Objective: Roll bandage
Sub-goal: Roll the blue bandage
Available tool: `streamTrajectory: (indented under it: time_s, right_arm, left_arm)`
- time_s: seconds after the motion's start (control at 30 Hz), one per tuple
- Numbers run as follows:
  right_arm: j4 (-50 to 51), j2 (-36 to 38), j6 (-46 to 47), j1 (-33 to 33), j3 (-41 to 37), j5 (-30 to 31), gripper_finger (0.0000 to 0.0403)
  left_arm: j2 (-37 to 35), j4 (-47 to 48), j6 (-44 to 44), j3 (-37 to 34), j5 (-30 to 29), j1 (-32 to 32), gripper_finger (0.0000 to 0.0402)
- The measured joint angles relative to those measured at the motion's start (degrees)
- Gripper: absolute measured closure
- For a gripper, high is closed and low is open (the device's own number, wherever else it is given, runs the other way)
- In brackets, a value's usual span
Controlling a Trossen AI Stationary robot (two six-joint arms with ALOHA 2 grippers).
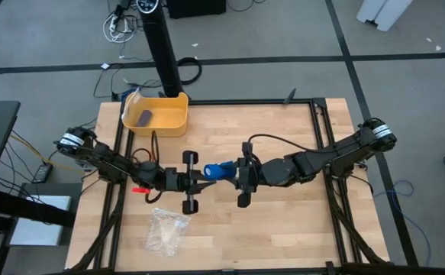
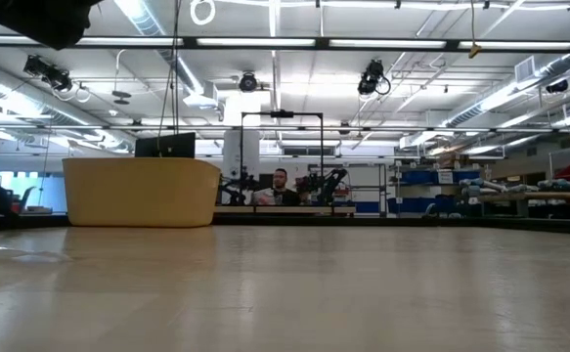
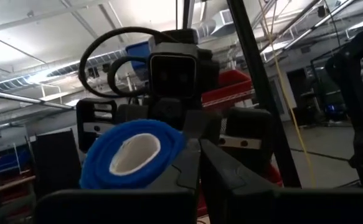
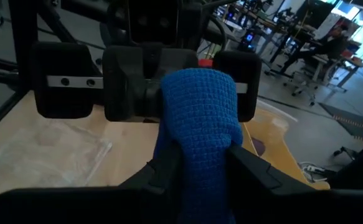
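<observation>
You have the bandage [image 1: 220, 170] held in the air between the two arms, above the middle of the table [image 1: 283, 221]; in the high view it is a short blue roll. The right gripper [image 1: 232, 173] is clenched on it: in the right wrist view the blue fabric [image 4: 200, 118] sits pinched between that arm's dark fingers [image 4: 262, 171]. The left gripper [image 1: 207, 175] meets the roll from the other side, and its wrist view shows the round end [image 3: 131, 152] with a pale core right beside the fingers [image 3: 221, 177], which lie close together on or at the roll's edge. Whether they truly pinch it, you cannot tell.

My reading is that you are tightening or finishing the roll. Keep one side clamped firmly while the other turns, and do not loosen both at once, or the soft band will likely spring open.

Just beside the bandage, toward the front edge, lies a clear plastic bag [image 1: 166, 229]; stay above it. Farther back from the bandage sits the yellow bin [image 1: 157, 122] holding a small dark block [image 1: 144, 117], with a black post [image 1: 162, 46] behind it. To the right of the bandage the wood is bare, so set down there.
</observation>
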State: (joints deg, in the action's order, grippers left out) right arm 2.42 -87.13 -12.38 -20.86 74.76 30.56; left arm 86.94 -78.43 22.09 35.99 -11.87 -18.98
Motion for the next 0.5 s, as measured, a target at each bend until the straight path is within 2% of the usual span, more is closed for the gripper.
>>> streamTrajectory:
  time_s: [0.13,0.27,0.4,0.5]
  right_arm:
    - [-0.1,0.4,0.3,-0.1,0.0,-0.3,0.03]
    - [-0.2,1.5,0.3,-0.1,0.0,-0.3,0.03]
    - [-0.1,2.2,0.7,-0.1,0.0,-0.3,0.03]
    - [0.7,2.6,2.3,-0.1,0.0,-0.7,0.03]
  left_arm:
    - [-0.1,-0.1,1.0,0.2,0.1,-0.8,0.0382]
    - [-2.5,1.2,6.2,0.2,-3.1,-3.4,0.0382]
    - [-6.0,3.9,10.8,0.1,-9.2,-7.4,0.0382]
    - [-8.2,9.2,13.7,0.1,-16.9,-10.0,0.0382]
